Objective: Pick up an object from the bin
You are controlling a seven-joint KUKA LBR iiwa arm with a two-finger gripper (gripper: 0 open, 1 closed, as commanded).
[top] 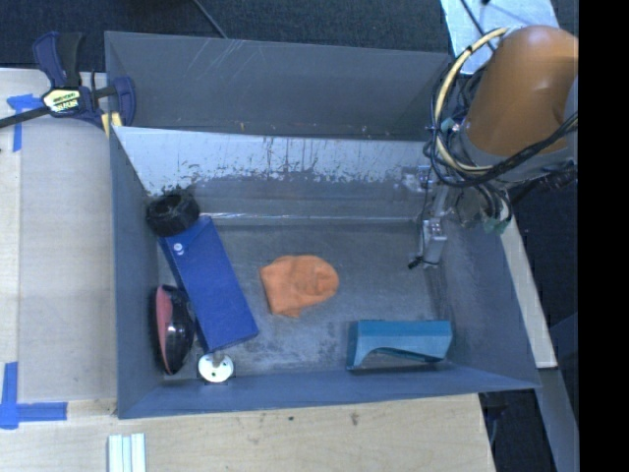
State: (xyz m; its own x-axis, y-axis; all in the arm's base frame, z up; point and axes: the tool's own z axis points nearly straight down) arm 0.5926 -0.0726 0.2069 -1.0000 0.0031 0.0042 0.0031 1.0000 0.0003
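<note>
- Tool (424,260) hangs in the right part of the frame, low over the bare floor of the grey bin (295,87) and near its right wall. Nothing shows in its grasp, and I cannot tell whether it is open or closed.
- Nearest thing: a teal wedge block (398,344) at the lower right of the frame, close against the wall along the frame's lower edge. It lies almost straight below the tool in the picture and apart from it. Its long axis runs left to right across the frame.
- Next nearest: an orange lump (300,283), rounded and soft-looking, in the middle of the bin floor. It is left of the tool, a little lower in the frame, and touches nothing else.
- Farther off, at the left of the frame: a blue flat bottle (211,288) with a black cap (172,212) lies slantwise from upper left to lower right. A red and black oval thing (169,327) sits just beside it, and a small white round piece (215,368) lies at its lower end.
- Judgement: nothing is picked yet, and the tool stands over none of these things. The coming move turns on direction, down-frame for the block or leftward for the lump. The block wants a grip across its short width, and the wall behind it may crowd that. The lump looks the easier take.
</note>
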